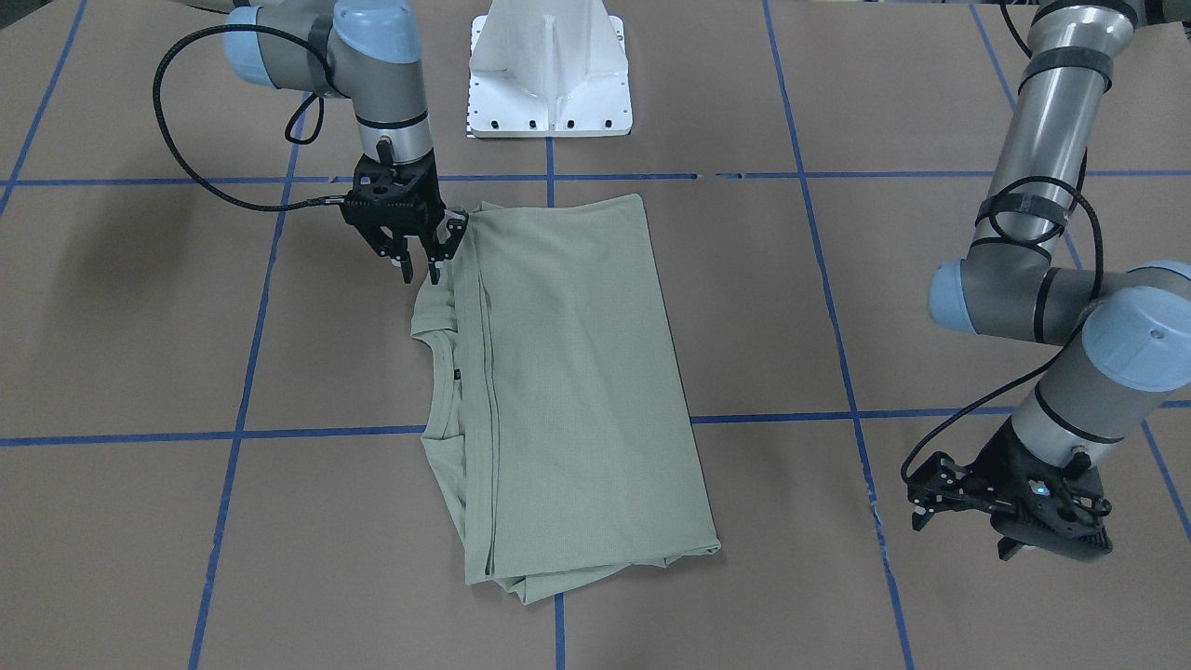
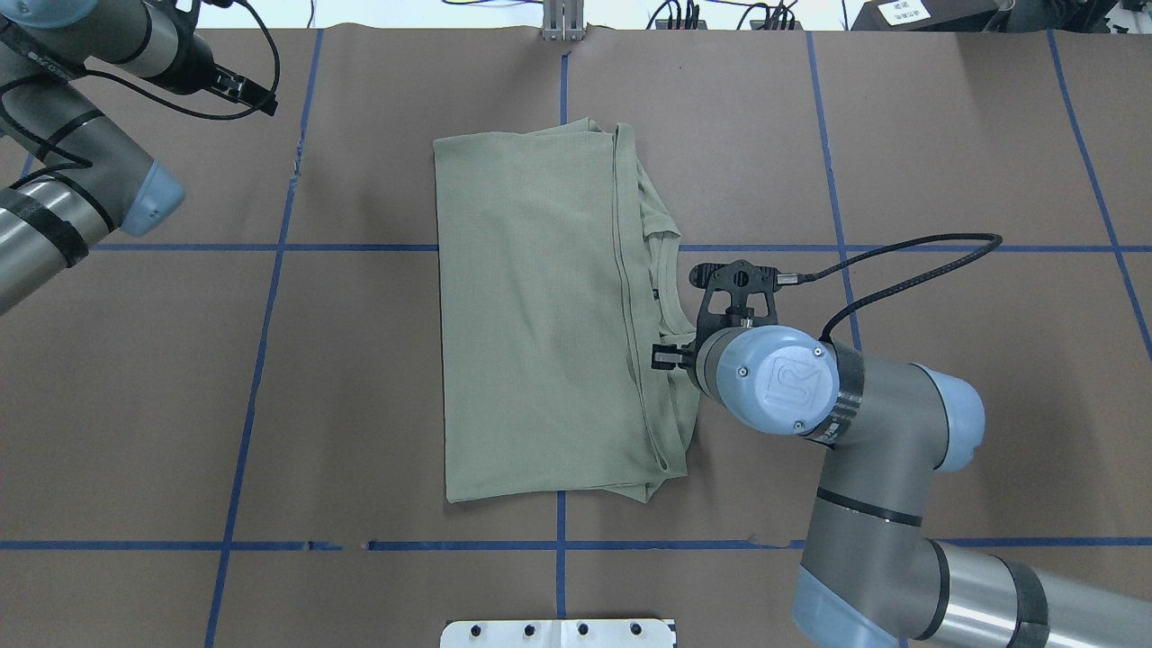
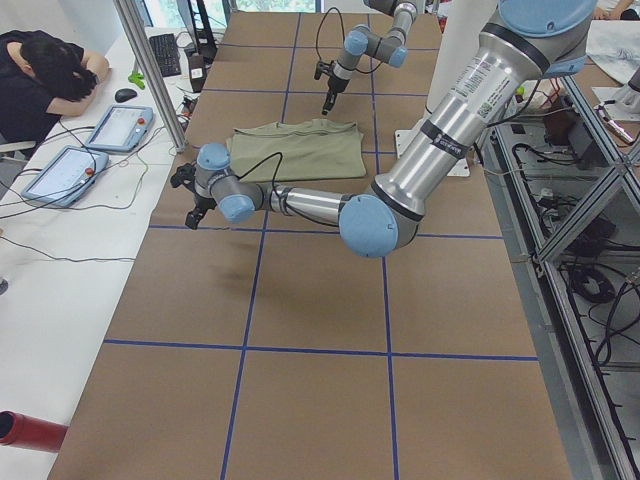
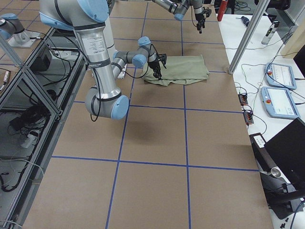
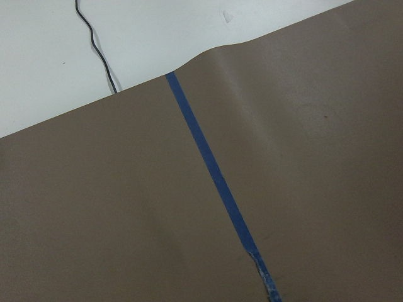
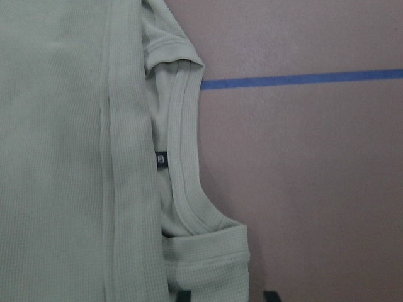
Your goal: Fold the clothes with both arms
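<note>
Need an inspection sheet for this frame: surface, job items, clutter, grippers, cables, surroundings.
Surface: table covered in brown paper with a blue tape grid; frayed tape at one spot.
Job's things: shirt lies flat, partly folded, with collar and neck label exposed.
Clutter: nothing seen.
Grippers: right gripper open, at the shirt's shoulder edge; left gripper over bare table, open.
Cables: black cable loops off the right wrist, clear of the shirt.
Surroundings: white base pedestal; person at a side desk beside pendants.
</note>
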